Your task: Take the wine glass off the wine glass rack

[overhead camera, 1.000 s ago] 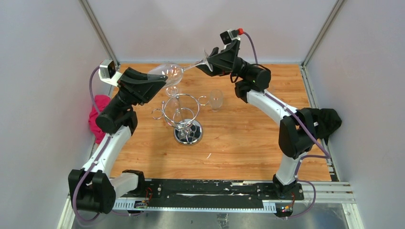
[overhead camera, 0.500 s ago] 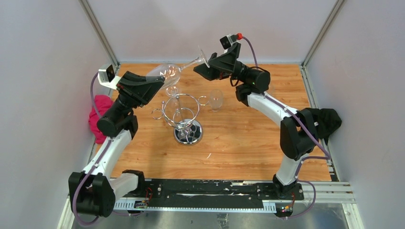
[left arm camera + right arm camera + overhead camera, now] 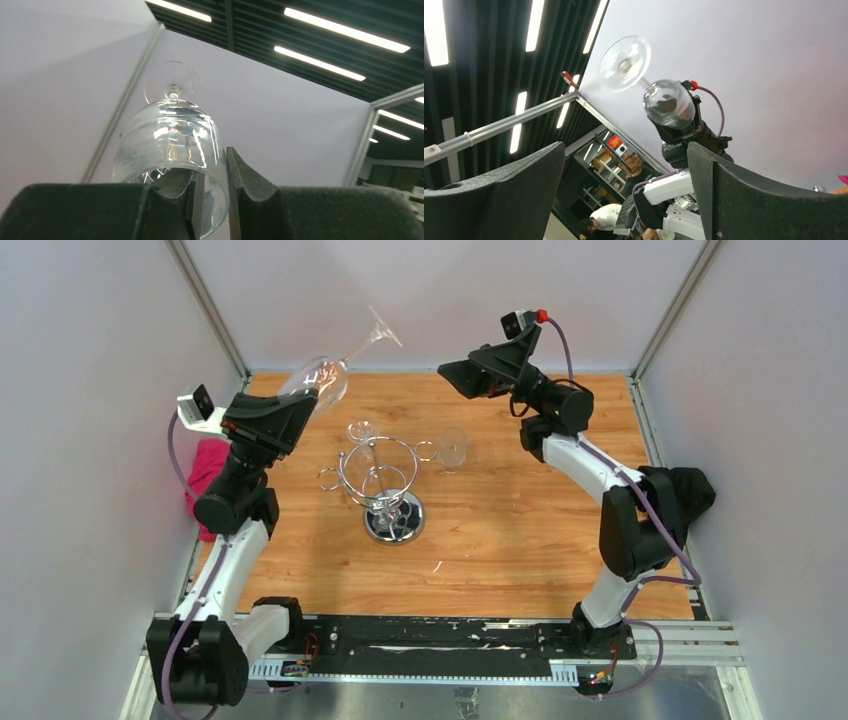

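Note:
My left gripper is shut on the rim of a clear wine glass, one finger inside the bowl and one outside. It holds the glass high at the back left, tilted, foot pointing up and to the right. In the left wrist view the wine glass rises above the fingers. The chrome wine glass rack stands on the wooden table below, with another glass hanging in it. My right gripper is open and empty, raised at the back right; its view shows the held wine glass across from it.
A small clear tumbler stands right of the rack. A pink cloth lies at the left wall and a black cloth at the right edge.
My right gripper has let go of the glass foot, opened and drawn back to the right. My left arm has swung the glass to the left.

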Robot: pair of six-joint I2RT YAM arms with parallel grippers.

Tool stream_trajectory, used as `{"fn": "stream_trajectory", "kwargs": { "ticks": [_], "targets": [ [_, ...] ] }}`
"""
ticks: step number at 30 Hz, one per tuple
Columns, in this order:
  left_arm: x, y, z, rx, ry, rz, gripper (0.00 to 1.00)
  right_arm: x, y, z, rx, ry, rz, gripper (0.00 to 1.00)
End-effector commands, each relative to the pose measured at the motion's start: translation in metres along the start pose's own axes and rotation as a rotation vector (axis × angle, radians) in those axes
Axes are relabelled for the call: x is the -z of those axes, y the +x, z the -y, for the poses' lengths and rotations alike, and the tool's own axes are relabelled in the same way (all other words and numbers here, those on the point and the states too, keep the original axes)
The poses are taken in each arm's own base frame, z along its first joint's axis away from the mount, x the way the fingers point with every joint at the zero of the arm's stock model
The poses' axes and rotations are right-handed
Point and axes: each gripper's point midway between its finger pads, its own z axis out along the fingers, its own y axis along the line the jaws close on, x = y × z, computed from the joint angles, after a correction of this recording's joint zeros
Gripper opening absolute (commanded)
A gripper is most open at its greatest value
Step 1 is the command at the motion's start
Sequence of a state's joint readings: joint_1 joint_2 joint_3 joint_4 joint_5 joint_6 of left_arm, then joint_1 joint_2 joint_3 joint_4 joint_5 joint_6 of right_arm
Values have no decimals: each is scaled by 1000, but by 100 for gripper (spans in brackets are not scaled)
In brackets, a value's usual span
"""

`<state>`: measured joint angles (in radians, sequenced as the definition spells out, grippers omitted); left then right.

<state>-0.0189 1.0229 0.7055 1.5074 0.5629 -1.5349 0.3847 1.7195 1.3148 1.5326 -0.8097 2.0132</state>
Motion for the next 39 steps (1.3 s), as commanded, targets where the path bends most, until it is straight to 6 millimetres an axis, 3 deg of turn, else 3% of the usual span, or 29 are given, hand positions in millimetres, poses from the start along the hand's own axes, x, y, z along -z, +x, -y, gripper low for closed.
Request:
{"fn": "stream_trajectory", "kwargs": {
  "ticks": [1,6,9,15,17,24,29,32,36,39],
  "targets": [
    [-3,-25,-28,-140,-169,55,0,15,0,-25,108,-30,14,97],
    [2,-51,-79,-348,-571,8,0,26,0,-25,125,0,20,97],
    [23,-63,-112,-429,-847,-68,0,31,1,-22,127,18,16,97],
    [59,-89,-144,-545,-1223,-220,0,42,-3,-8,109,57,31,97],
    [76,-92,-165,-542,-1359,-301,0,46,-6,-3,108,71,38,97],
    [103,-75,-212,-457,-1518,-609,0,59,-14,5,104,103,63,97],
    [153,-72,-239,-462,-1707,-819,0,64,-19,12,95,119,75,97],
    [172,-68,-249,-448,-1759,-907,0,66,-20,18,80,128,79,97],
    [197,-51,-268,-374,-1785,-1007,0,68,-21,24,67,138,80,97],
    [211,-27,-284,-245,-1736,-1059,0,70,-22,28,62,146,84,97]
  ]
}}
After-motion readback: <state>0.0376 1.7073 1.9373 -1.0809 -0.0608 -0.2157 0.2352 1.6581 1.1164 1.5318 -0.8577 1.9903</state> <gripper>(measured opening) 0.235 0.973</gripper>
